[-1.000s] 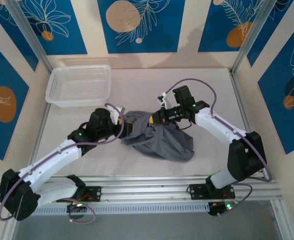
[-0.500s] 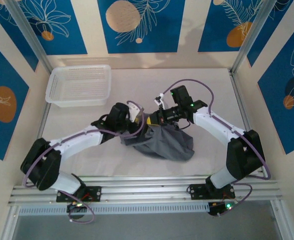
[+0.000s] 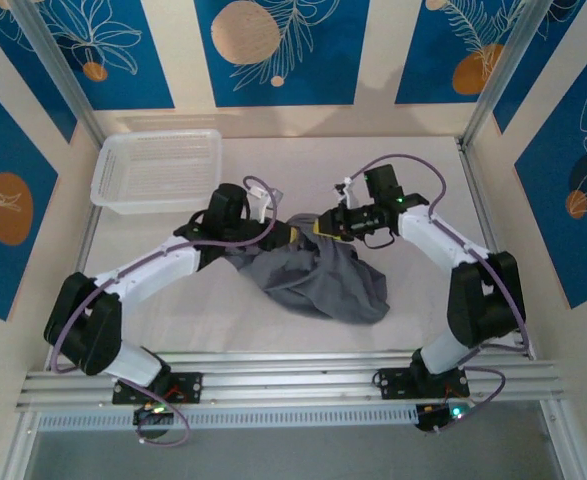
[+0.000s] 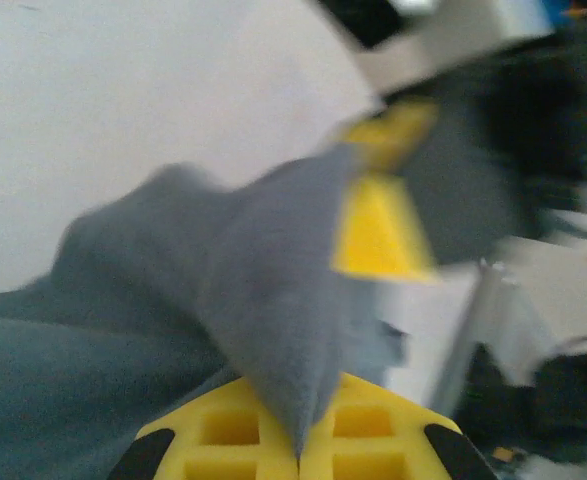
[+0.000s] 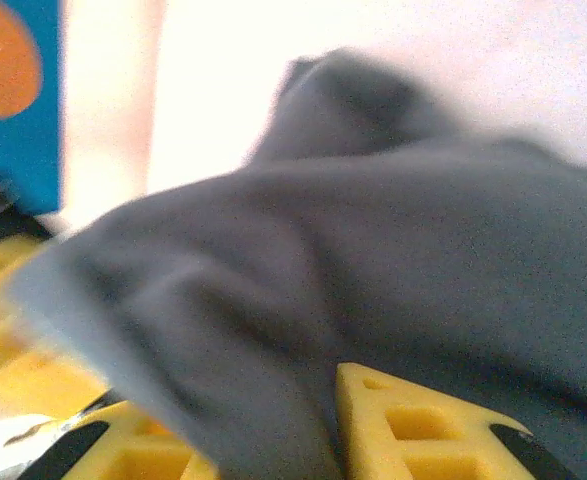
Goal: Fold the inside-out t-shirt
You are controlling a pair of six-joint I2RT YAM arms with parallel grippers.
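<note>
Far left, a white mesh-sided plastic basket (image 3: pixel 113 198) stands apart from the left gripper (image 3: pixel 285 236), whose yellow fingers (image 4: pixel 223 440) are clenched on a peaked fold of the t-shirt (image 3: pixel 318 280). The t-shirt, soft slate-grey cloth without print, lies crumpled in a rounded heap at the middle of the pale table (image 3: pixel 173 300), its far edge lifted between the two grippers. The right gripper (image 3: pixel 323 224) meets it just beside the left; its ribbed yellow fingers (image 5: pixel 413 425) stand slightly parted with cloth bunched between, grip uncertain, and bare table lies around the heap.
</note>
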